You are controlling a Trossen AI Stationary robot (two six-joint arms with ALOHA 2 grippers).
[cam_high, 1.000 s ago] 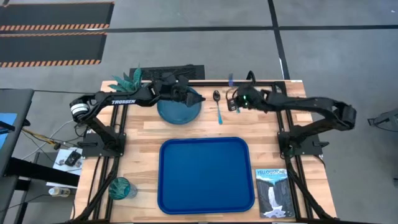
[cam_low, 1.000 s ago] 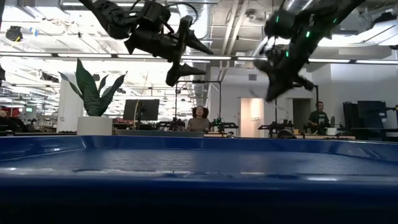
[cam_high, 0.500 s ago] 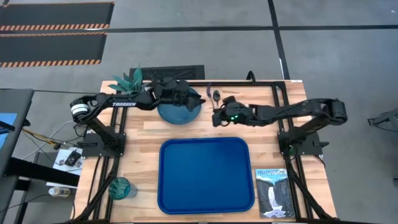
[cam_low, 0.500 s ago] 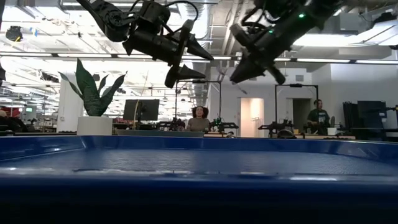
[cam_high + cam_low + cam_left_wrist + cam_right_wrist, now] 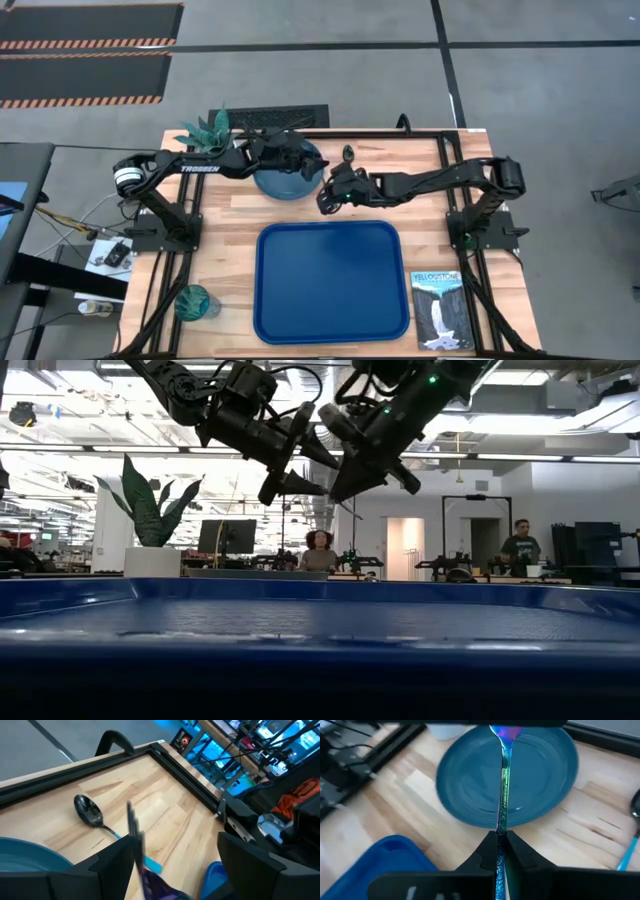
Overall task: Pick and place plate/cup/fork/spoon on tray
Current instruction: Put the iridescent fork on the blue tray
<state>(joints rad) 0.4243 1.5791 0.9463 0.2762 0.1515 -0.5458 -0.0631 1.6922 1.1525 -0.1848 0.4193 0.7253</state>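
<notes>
The blue tray [image 5: 330,281] lies flat at the near middle of the wooden table [image 5: 225,215], with bare wood along its far rim and on both sides; the cup [image 5: 195,301] stands well off its left edge near the table's corner, and a book [image 5: 437,308] lies just beside its right edge. The right gripper [image 5: 326,202] hangs above the strip of wood between the tray's far rim and the plate [image 5: 290,177], its fingers [image 5: 490,851] pinched together on the fork [image 5: 503,780]. In the right wrist view the fork's long axis runs straight out from the fingertips, its far end reaching over the plate toward the plate's far rim; which end that is, I cannot tell. The left gripper [image 5: 296,160] hovers over the plate with its fingers [image 5: 112,865] spread apart and the fork's far end between them. The spoon [image 5: 92,815] lies on the wood just beside the plate, bowl toward the table's far edge, handle slanting back toward the tray. The low view alone shows both grippers well above the tray's rim and people in the room behind; the high view alone shows the cup and the book.
</notes>
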